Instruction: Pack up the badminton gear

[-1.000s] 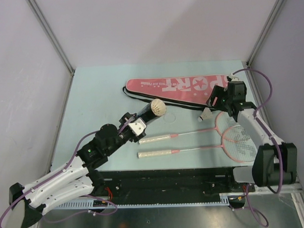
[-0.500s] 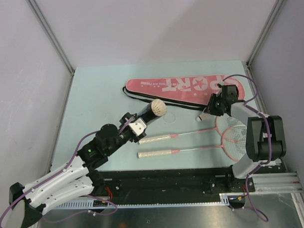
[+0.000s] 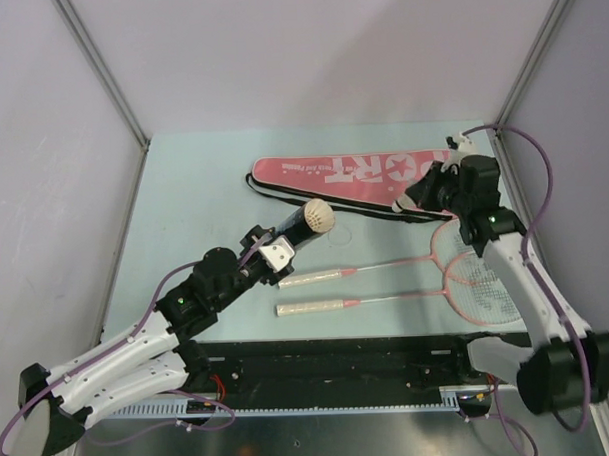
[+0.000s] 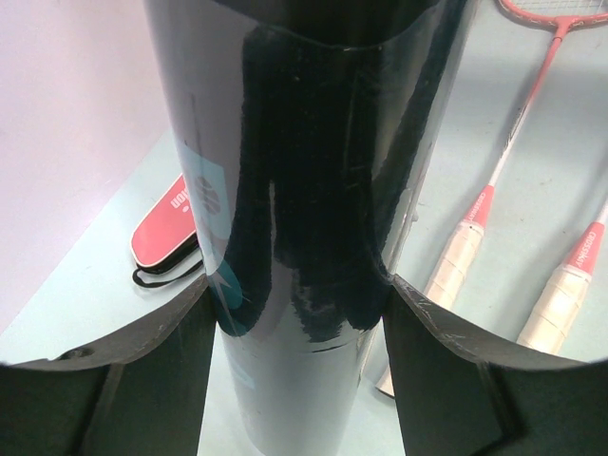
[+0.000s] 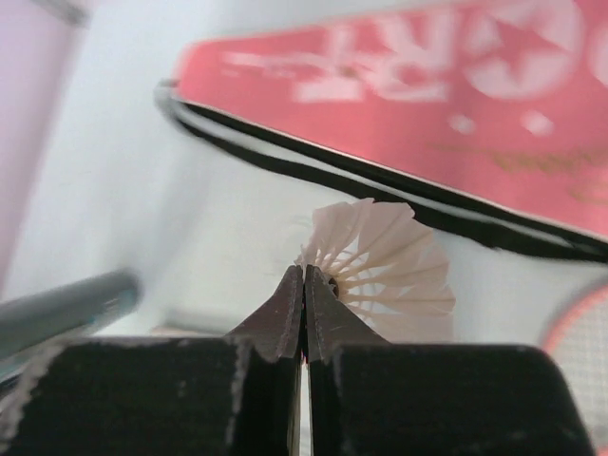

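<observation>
Right wrist shows right tool point(image 5: 304, 274), earlier open, now pinching the shuttlecock point(image 5: 391, 271); left tool point(image 4: 299, 287) clasps tube point(image 4: 304, 142).

You have the left gripper point(image 3: 272, 253) clamped around the black tube point(image 3: 293, 231), which is held tilted with a white shuttlecock point(image 3: 318, 217) at its far mouth. Your right gripper point(image 3: 415, 196) hangs over the near edge of the pink bag point(image 3: 353, 171). Two rackets point(image 3: 308, 279) lie side by side on the table point(image 3: 203, 182).

White-and-black arms point(image 3: 119, 357), purple cables point(image 3: 549, 184)
</observation>
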Motion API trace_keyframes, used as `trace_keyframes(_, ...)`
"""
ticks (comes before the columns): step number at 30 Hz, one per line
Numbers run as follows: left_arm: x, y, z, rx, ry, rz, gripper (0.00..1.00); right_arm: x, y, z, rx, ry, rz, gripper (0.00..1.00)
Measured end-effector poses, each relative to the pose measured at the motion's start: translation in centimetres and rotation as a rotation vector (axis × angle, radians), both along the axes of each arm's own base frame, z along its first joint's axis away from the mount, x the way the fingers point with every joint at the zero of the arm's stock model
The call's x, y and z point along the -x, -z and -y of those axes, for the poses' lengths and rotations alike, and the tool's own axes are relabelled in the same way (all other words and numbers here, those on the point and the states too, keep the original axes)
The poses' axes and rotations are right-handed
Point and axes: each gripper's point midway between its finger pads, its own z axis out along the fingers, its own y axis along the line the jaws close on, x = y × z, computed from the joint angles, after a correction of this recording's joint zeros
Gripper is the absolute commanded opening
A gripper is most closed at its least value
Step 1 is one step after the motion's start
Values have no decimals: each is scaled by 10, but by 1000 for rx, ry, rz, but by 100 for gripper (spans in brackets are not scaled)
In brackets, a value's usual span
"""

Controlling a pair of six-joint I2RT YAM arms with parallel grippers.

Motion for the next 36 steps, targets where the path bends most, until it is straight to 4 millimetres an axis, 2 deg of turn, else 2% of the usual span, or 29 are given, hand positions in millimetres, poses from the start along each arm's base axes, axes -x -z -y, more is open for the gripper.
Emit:
trace_keyframes(2,0,0,0,-1,0,0,16,19,-48,-26,-26,-77,123,0)
trace_keyframes(4,0,1,0,-2,0,-1,16,46,-91,-54,-55,-171,238,0)
trace_keyframes(7,0,1,0,-4,0,-3,16,98,-158,-88,-123,-322,414,0)
trace_keyframes(9,0,1,1,-4,0,-3,16,126,-190,-100,-169,-395,502,0)
trace_keyframes(10,-1,2,1,-4,0,-3,16,133,-201,-100,-183,-408,532,0)
trace_keyframes(11,-1,2,1,-4,0,-3,16,151,-214,-109,-214,-464,567,0)
trace_keyframes(12,-1,2,1,-4,0,-3,16,160,-222,-114,-232,-493,588,0)
trace_keyframes(14,-1,2,1,-4,0,-3,16,171,-227,-126,-251,-543,599,0)
trace_keyframes(21,-2,3,0,-18,-5,0,16,176,-193,-182,-172,-611,526,0)
trace_keyframes(24,-4,5,-4,-32,-22,3,16,181,-196,-194,-133,-590,556,0)
trace_keyframes(29,-4,5,-4,-29,-22,3,16,176,-200,-200,-63,-520,590,0)
trace_keyframes(36,-3,4,-2,-25,-11,1,16,165,-199,-189,-3,-438,603,0)
